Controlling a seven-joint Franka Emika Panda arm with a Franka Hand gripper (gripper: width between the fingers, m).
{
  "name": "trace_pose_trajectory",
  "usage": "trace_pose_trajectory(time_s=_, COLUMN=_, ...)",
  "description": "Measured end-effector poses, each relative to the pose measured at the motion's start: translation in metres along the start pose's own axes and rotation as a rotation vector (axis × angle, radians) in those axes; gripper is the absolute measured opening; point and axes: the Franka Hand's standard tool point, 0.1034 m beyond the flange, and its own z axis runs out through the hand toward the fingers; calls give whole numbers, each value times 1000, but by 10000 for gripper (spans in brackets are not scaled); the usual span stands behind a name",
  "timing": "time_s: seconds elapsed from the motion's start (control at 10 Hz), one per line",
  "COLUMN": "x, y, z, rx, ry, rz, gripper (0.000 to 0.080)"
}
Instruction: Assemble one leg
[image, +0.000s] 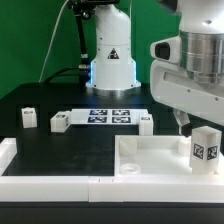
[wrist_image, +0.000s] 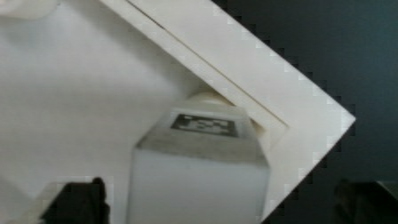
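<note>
Leg (image: 205, 148) stands upright in the tray (image: 130, 150) corner, right under your gripper (image: 183, 122); the jaws are open and don't grip it yet, so close them before twisting.

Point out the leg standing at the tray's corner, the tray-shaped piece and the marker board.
leg (image: 204, 147): exterior view, tagged front face.
tray-shaped piece (image: 150, 157): exterior view, bare inner floor.
marker board (image: 110, 115): exterior view, middle of the tag strip.

The arm reaches in from the exterior view's right, wrist pointing down, its pincer (wrist_image: 228, 205) spread open.
</note>
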Motion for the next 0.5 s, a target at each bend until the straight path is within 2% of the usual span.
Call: trace_pose_trajectory(time_s=0.5, x=-4, y=-1, z=4, rx=-5, ry=3, rz=-499, gripper=649)
